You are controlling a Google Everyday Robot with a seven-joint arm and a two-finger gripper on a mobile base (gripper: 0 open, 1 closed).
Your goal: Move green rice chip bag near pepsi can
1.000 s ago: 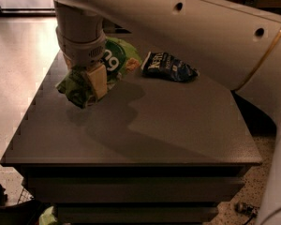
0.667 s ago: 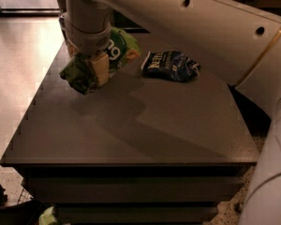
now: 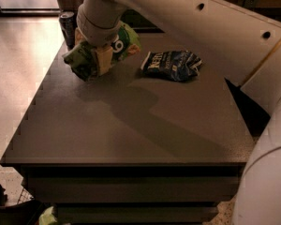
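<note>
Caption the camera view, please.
Gripper clamps the green rice chip bag beside the pepsi can, far left of the table; navy chip bag lies apart.

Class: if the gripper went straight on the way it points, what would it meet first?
The gripper, shut on the green rice chip bag, points downward; the bag would probably press onto the table just beneath it, though height is unclear.
</note>
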